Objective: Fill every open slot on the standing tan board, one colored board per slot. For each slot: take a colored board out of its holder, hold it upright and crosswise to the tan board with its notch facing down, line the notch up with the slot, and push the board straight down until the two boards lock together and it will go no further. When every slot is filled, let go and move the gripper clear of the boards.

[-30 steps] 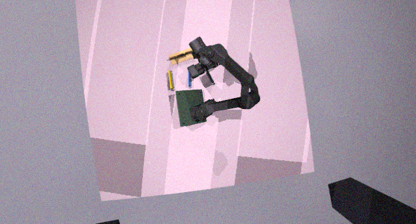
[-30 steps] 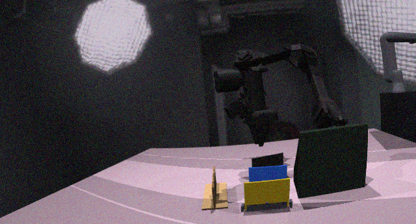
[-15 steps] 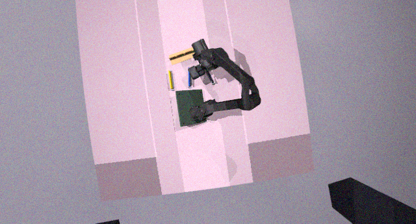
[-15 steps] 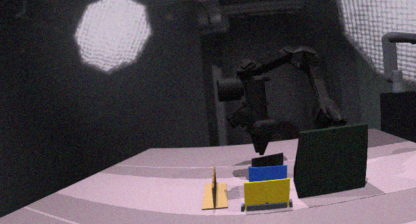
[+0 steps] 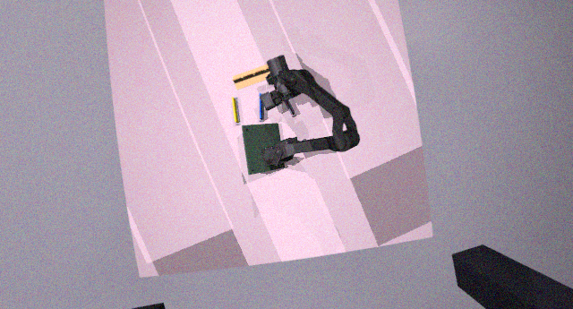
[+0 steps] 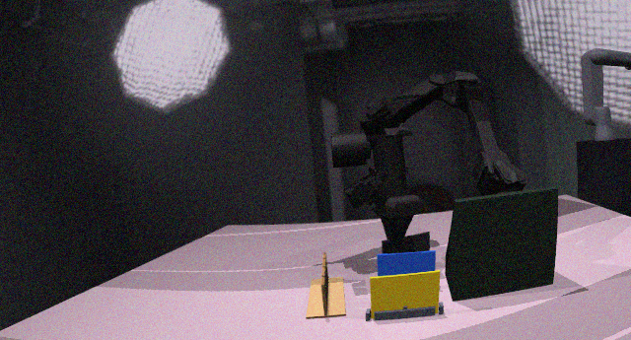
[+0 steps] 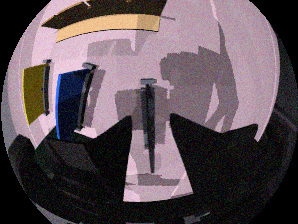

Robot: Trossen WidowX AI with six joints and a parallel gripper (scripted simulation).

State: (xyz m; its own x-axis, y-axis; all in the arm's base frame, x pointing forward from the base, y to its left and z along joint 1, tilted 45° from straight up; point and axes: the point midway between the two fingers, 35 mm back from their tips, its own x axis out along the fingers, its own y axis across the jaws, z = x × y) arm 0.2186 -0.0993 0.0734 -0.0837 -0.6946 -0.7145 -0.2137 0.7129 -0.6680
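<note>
Wrist cam: I had the pincer [image 6: 395, 238] [image 7: 150, 119] partly spread, nothing pinched, above the upright black board [image 6: 419, 242] [image 7: 150, 125], blue board [image 6: 406, 262] [image 7: 72, 102] alongside.

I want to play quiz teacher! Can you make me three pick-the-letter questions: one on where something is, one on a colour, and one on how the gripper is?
1. Where is the blue board?
A) In the tan board
B) Between the yellow and black boards
C) On the floor

2. In the exterior view, what colour is the front board of the row?
A) Yellow
B) Red
C) Black

3. How is the gripper?
A) Shut on the yellow board
B) Shut on nothing
C) Open

1 B: the yellow board and black board flank it.
2 A: yellow overlaps blue.
3 C: the wrist view shows the fingertips apart.
</note>
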